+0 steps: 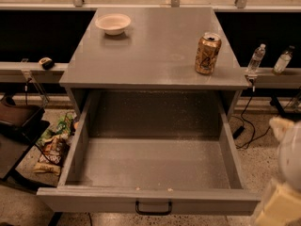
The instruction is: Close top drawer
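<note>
The top drawer [155, 171] is pulled fully out from under the table [150, 60], toward the bottom of the view. It is grey, a deep rectangular box with straight walls. Its floor is speckled with pale flecks and holds nothing. One black bar handle [154, 207] sits at the centre of its wide front.

The table top is flat, matte grey, with square edges. On it I count two things, well apart: one shallow round white bowl [113, 23] near the far left corner, and one gold can [208, 53] standing upright near the right edge.

Two clear bottles [256, 59] stand on a ledge [275, 75] to the right. Crinkled snack packets [52, 147] lie on the speckled floor [256, 157] left of the drawer.

My gripper [285, 147] is a pale rounded mass at the lower right edge of the view, just beside the drawer's right front corner and not touching it. The gripper is open. Bare floor lies between it and the drawer's right wall.
</note>
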{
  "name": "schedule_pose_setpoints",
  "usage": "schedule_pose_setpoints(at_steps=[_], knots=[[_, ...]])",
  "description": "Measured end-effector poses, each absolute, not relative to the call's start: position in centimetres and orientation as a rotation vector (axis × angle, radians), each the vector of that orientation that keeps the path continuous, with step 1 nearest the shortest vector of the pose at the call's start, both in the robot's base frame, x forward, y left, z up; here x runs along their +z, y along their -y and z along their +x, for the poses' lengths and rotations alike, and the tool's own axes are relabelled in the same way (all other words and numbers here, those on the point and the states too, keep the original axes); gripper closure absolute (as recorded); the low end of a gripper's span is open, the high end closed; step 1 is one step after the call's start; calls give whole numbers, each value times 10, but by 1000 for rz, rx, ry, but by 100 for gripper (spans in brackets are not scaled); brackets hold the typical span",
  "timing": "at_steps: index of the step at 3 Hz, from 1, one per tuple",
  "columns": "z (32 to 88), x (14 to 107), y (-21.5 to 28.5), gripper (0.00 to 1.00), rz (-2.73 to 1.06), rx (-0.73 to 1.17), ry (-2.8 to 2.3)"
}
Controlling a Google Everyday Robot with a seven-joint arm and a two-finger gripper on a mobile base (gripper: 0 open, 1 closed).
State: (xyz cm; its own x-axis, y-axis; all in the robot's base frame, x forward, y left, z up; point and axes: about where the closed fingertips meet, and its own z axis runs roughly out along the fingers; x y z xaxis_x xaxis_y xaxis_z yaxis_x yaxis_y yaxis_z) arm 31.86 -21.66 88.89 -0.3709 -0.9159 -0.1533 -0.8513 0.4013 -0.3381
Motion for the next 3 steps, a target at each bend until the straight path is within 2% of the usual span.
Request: schedule_pose_setpoints(at_steps=[1,3], knots=[[278,805,223,0,-1464,-203,-2409],[268,773,215,0,-1482,-183,-2437]])
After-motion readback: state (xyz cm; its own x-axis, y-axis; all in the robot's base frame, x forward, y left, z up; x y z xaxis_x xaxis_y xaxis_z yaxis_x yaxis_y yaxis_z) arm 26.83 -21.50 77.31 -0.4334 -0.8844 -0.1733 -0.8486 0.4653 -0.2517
